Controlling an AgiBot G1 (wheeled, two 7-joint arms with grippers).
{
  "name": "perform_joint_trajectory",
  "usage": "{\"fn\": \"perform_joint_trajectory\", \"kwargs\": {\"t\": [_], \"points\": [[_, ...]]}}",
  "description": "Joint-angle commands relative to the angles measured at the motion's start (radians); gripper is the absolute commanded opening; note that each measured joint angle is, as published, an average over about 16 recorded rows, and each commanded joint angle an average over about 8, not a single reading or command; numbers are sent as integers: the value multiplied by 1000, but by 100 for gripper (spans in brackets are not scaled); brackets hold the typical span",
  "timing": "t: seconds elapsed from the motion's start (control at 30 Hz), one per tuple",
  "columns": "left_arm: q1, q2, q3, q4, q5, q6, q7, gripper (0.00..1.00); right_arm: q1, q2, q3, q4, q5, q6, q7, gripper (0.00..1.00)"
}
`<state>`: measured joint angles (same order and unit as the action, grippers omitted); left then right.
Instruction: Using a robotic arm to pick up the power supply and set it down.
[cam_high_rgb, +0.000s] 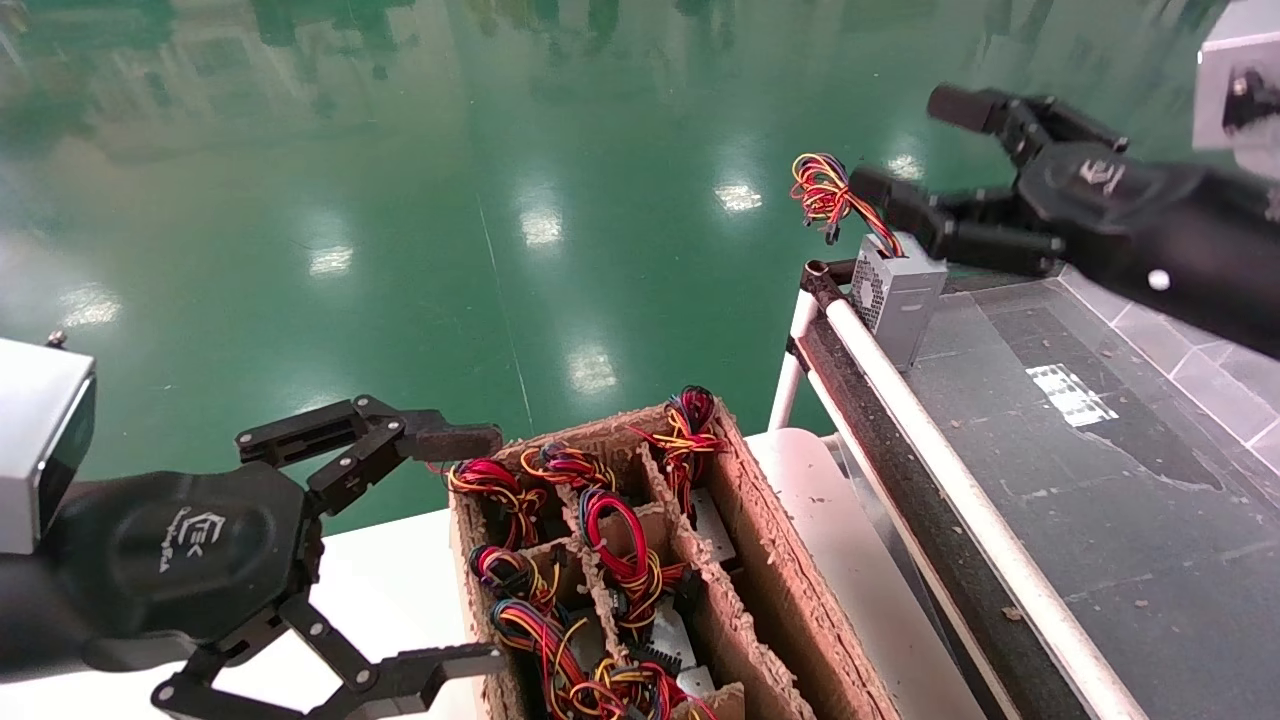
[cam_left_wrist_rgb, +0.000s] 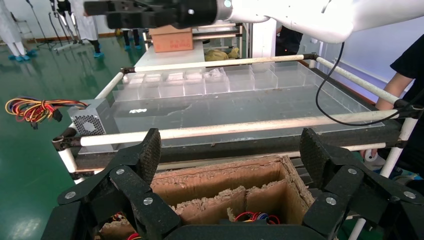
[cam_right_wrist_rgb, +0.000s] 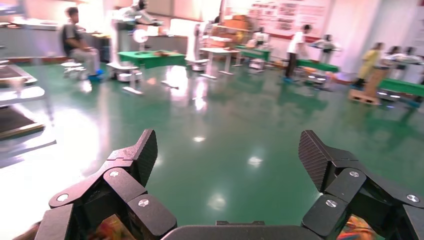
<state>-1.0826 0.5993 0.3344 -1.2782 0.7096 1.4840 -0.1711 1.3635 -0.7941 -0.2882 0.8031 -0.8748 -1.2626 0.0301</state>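
Power supply (cam_high_rgb: 897, 290): a small grey metal box standing at the far-left corner of the dark conveyor table (cam_high_rgb: 1080, 440), close against the white rail (cam_high_rgb: 960, 490); the vented face turns toward the rail; it rests on the surface with nothing holding it.
Wire bundle (cam_high_rgb: 822, 190): red, yellow and orange leads with black connectors rise from the top of the box and hang out past the table edge; loose and floppy, likely to snag or swing.
Right gripper (cam_high_rgb: 920, 150): hovers above and behind the box with its fingers spread wide; both fingers are well above the casing, not touching it; nothing is held.
Left gripper (cam_high_rgb: 470, 545): parked low beside the cardboard crate (cam_high_rgb: 790, 600), jaws wide apart and empty.
Crate contents: more wired units sit in the divided cells, wires uppermost.
Handling judgement: rigid sheet-metal casing, probably fairly heavy for its size and smooth, so it may slip under a light pinch.
Where to grip: across two opposite flat sides of the casing, clear of the grille and the leads; never by the wires.
Risk: so near the edge, a nudge toward the rail could tip it off.
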Motion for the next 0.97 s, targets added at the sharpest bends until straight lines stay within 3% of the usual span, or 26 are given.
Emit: {"fn": "perform_joint_trajectory", "kwargs": {"t": [0.03,0.63,0.97], "points": [[0,0,0,0,0,0,0,100,-26,16,1,43,13,-21,14,100],[0,0,1,0,-1,0,0,100,-253,160,8,422,126,-204,138,100],[0,0,1,0,-1,-1,1,100,-318,200,9,532,159,-257,168,100]]}}
